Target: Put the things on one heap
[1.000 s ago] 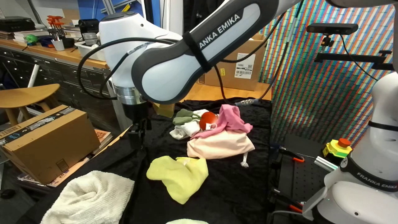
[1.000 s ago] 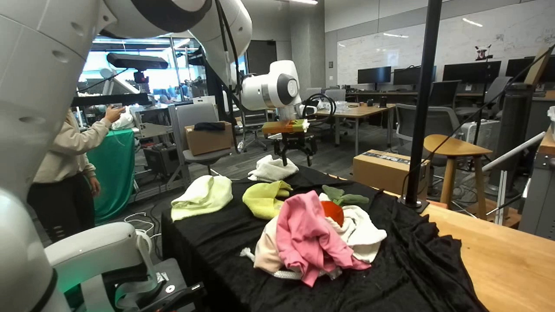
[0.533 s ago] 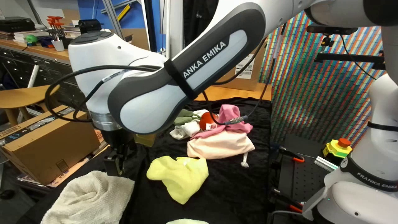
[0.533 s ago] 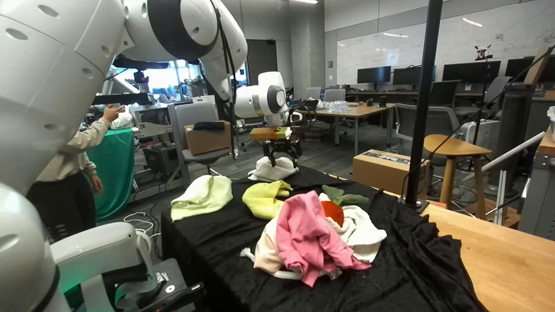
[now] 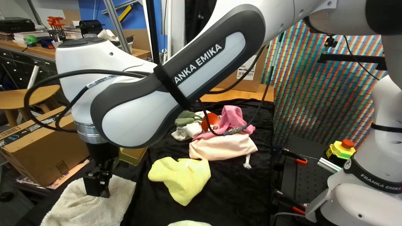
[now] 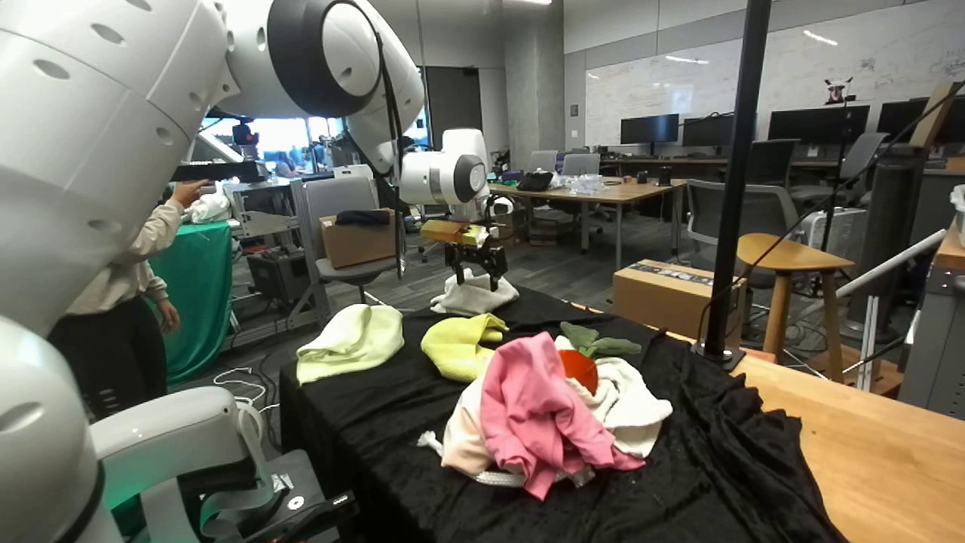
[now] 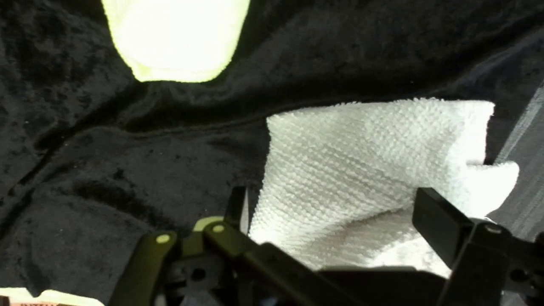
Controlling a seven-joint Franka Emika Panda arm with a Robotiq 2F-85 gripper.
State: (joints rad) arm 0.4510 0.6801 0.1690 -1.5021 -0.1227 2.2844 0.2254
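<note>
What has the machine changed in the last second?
The open gripper has moved away from the heap and down over the lone white towel; I can't tell whether it touches it. Nothing has visibly been taken hold of or let go. The heap, the towel, the yellow cloth and the pale green cloth lie as they were.
</note>
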